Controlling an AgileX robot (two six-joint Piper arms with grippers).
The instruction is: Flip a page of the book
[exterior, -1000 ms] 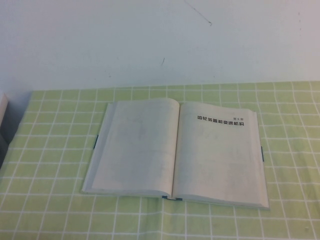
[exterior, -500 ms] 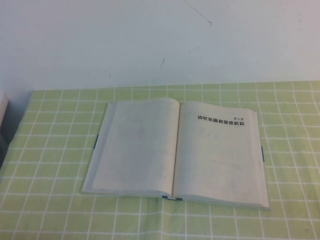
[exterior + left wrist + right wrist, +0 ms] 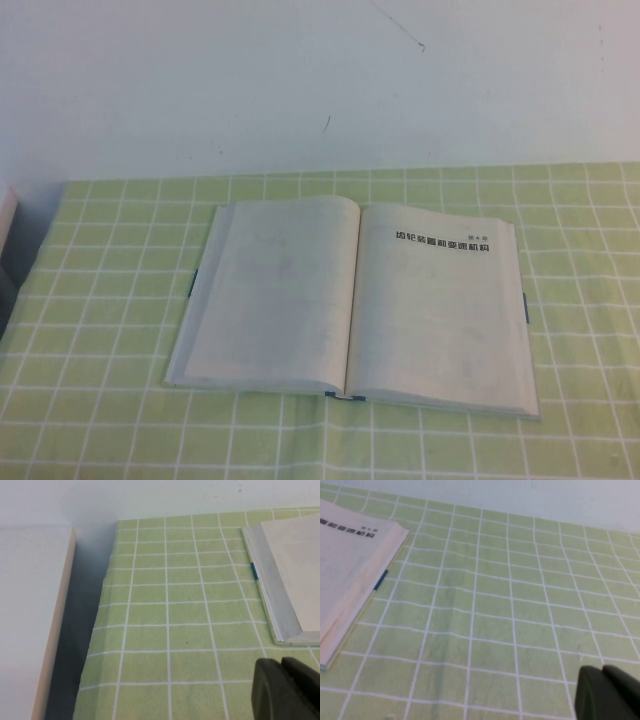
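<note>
Lying open and flat at the middle of a green checked tablecloth (image 3: 100,300), the large grey-white book (image 3: 350,305) shows a bold black heading (image 3: 441,238) on its right page. The left gripper (image 3: 286,690) and right gripper (image 3: 609,694) hang off its outer edges, both closed. A white panel (image 3: 30,620) stands far left.

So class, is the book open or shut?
Open: the book lies flat, two pages spread. Left gripper and right gripper hover off to its sides.
</note>
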